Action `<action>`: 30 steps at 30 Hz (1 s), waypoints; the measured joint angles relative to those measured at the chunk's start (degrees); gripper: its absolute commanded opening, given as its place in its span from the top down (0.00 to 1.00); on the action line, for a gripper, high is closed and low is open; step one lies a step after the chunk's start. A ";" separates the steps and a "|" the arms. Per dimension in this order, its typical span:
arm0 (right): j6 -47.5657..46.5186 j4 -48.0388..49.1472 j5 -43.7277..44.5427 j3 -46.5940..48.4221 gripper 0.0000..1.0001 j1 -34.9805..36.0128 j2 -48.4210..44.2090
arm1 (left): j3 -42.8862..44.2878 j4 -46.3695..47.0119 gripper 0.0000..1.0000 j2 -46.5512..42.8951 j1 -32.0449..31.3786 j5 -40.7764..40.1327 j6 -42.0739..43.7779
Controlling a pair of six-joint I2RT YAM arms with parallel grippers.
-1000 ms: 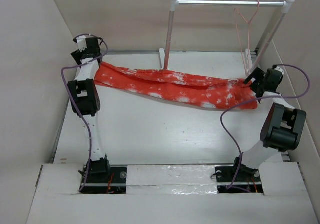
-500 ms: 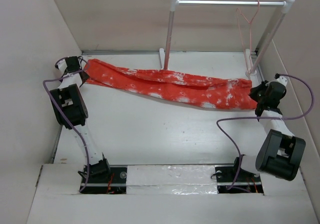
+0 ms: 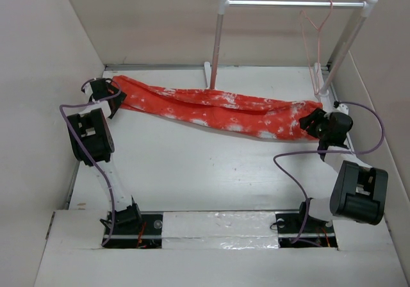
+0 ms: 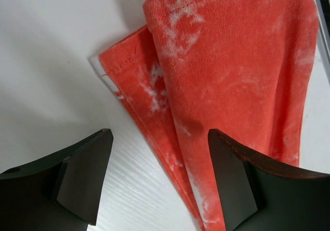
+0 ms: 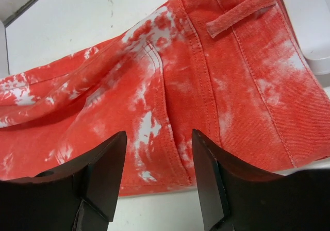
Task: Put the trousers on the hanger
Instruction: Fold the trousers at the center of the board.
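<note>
Overhead: trousers along far edge, hanger on rail; wrist views alone show left gripper, right gripper released.

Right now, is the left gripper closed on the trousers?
No, the left gripper is open in its wrist view, with the trousers lying loose on the table between the jaws.

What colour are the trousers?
The trousers are orange-red with white splotches; the right wrist view shows it best.
</note>
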 measured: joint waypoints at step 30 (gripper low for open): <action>6.73 6.12 1.53 -8.07 0.25 -10.47 -0.11 | 0.04 3.76 1.00 2.56 -0.02 -1.57 -5.33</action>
